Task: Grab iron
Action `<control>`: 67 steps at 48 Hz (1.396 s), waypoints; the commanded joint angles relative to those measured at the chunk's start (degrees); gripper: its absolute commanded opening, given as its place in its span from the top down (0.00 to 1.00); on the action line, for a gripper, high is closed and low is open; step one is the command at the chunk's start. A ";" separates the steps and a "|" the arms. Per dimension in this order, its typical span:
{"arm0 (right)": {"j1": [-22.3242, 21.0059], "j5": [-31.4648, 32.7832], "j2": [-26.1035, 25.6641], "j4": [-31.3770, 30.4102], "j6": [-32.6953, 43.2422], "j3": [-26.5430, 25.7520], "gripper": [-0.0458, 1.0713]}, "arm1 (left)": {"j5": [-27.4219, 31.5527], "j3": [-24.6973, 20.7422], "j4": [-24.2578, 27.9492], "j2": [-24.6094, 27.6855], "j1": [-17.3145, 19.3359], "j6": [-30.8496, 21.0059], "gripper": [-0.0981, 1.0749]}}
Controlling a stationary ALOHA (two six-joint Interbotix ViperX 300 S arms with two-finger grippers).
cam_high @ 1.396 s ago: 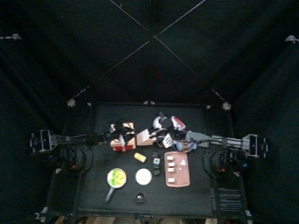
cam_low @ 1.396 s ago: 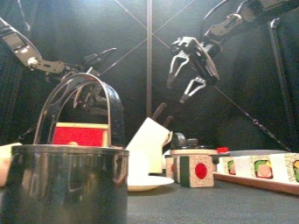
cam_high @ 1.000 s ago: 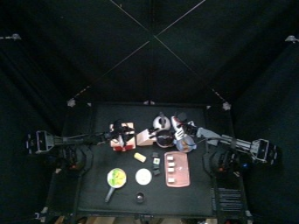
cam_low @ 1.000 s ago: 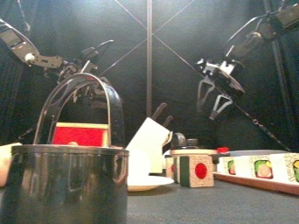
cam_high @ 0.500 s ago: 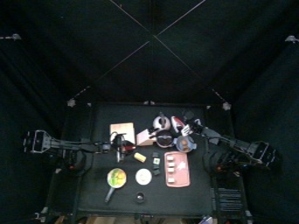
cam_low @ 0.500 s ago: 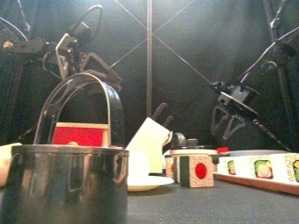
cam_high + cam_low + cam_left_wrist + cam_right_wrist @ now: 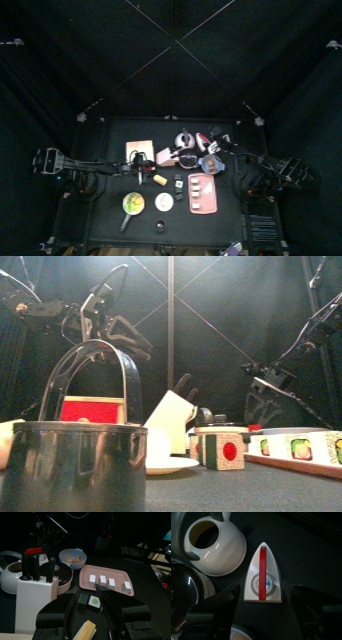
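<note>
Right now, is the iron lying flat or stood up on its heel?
Lying flat. In the right wrist view the iron shows its full pointed outline from above, red handle running along the top, soleplate down on the table.

I am seeing the right gripper [image 7: 265,406] hanging low on the right of the front view, jaws spread wide and holding nothing. The left gripper [image 7: 111,328] is hanging high on the left, its jaws parted too, also unloaded.

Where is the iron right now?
The iron lies flat at the table's back right in the top view, beside the white kettle, just in front of the right tool's open jaws.
</note>
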 commanded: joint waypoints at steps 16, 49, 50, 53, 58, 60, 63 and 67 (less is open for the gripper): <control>-0.44 -0.44 1.49 -0.09 0.09 -2.20 0.09 | -2.90 -0.97 0.18 0.00 -1.93 0.44 0.27; -0.79 -0.18 1.49 -0.26 0.00 -2.02 0.57 | -2.90 -0.79 0.09 0.18 -1.93 0.18 0.27; -0.88 -0.18 1.49 -0.35 0.00 -2.11 0.58 | -2.90 -0.79 0.09 0.18 -1.93 0.18 0.27; -0.79 -0.18 1.49 -0.35 0.00 -2.20 0.63 | -2.90 -0.79 0.09 0.18 -1.93 0.18 0.27; -0.79 -0.18 1.49 -0.35 0.00 -2.20 0.70 | -2.81 -0.79 0.09 0.26 -1.93 0.18 0.27; -0.88 -0.18 1.49 -0.35 0.00 -2.29 0.72 | -2.81 -0.79 0.09 0.18 -1.93 0.18 0.27; -0.79 -0.18 1.49 -0.35 0.00 -2.29 0.74 | -2.90 -0.79 0.09 0.18 -1.93 0.18 0.27; -0.79 -0.18 1.23 -0.35 0.00 -2.29 0.74 | -2.81 -0.79 0.09 0.18 -1.93 0.18 0.27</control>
